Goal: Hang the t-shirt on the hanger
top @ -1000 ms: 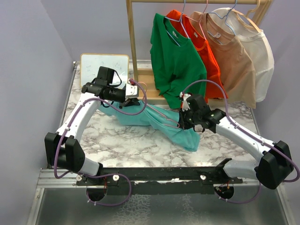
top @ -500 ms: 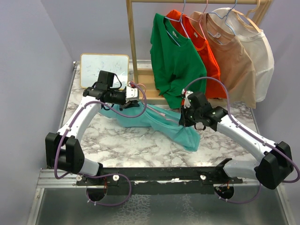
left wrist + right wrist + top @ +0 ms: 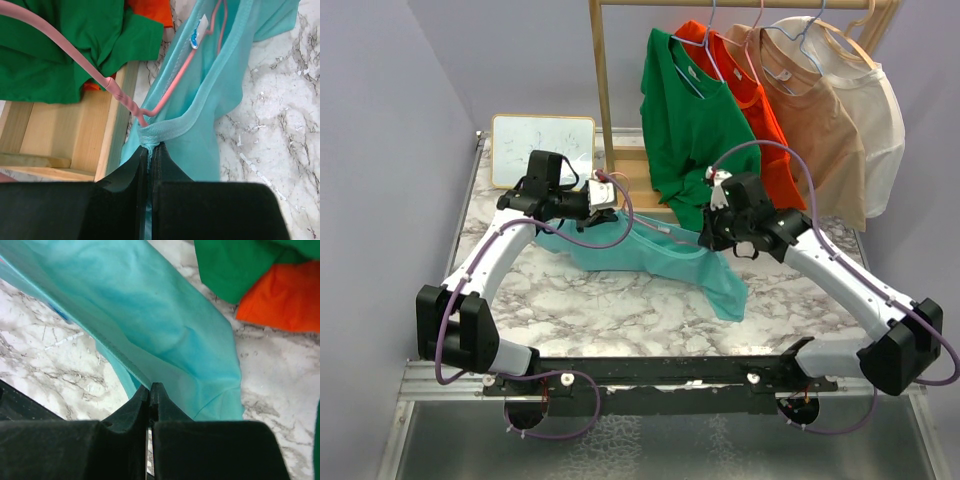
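Hanging between the two claws, the t-shirt spans the middle of the table. Its top edge is drawn nearly straight from 10 o'clock to 2 o'clock, and a loose tail droops toward the marble at 4 o'clock. The left claw is pinched tight on the collar hem. The right claw is clamped on the collar edge farther along.

The hanger sits partly inside the neck opening. In the left wrist view its pink wire runs in past the tag. Its twisted neck and hook stick out just above the pinched collar, reaching to 10 o'clock over the rack base and the green shirt.

Over the last second the right claw has risen and drawn toward 12 o'clock, nearer the green shirt, and the left has stayed about where it was. The sag between them has gone, and less cloth lies on the table.

That tension seems meant to hold the collar open around the wire, so the step in hand looks like working the hanger's shoulders into the t-shirt. Whether either shoulder is seated is hidden by the cloth. The left claw holds the hanger through the collar.
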### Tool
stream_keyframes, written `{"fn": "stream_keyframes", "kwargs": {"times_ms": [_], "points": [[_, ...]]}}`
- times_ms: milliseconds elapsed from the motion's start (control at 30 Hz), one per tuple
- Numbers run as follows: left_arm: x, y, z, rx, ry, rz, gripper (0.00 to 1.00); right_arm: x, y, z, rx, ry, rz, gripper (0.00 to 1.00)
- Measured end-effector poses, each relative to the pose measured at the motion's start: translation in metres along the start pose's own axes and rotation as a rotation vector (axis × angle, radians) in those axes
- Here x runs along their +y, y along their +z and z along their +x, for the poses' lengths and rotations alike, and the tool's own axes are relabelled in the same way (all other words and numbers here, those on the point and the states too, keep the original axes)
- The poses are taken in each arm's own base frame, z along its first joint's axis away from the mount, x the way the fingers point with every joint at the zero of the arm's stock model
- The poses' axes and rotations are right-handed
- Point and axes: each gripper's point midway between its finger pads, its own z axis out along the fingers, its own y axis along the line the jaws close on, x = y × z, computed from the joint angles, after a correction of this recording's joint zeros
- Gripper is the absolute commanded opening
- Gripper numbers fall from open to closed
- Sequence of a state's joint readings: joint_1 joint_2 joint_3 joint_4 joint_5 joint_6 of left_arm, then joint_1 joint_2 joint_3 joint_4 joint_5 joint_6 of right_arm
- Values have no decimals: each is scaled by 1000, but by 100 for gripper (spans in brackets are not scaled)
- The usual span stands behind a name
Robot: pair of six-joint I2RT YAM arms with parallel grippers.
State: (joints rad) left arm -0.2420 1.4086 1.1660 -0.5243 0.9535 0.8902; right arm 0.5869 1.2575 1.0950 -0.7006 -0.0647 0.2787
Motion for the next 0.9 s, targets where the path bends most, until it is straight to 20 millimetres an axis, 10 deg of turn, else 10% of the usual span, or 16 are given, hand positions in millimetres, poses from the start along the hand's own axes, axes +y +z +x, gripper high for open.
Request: {"fn": "stream_keyframes", "kwargs": {"times_ms": [900], "points": [[-11, 1, -42, -177, -82, 89, 0, 37, 2, -72, -62, -117, -152, 1]]}}
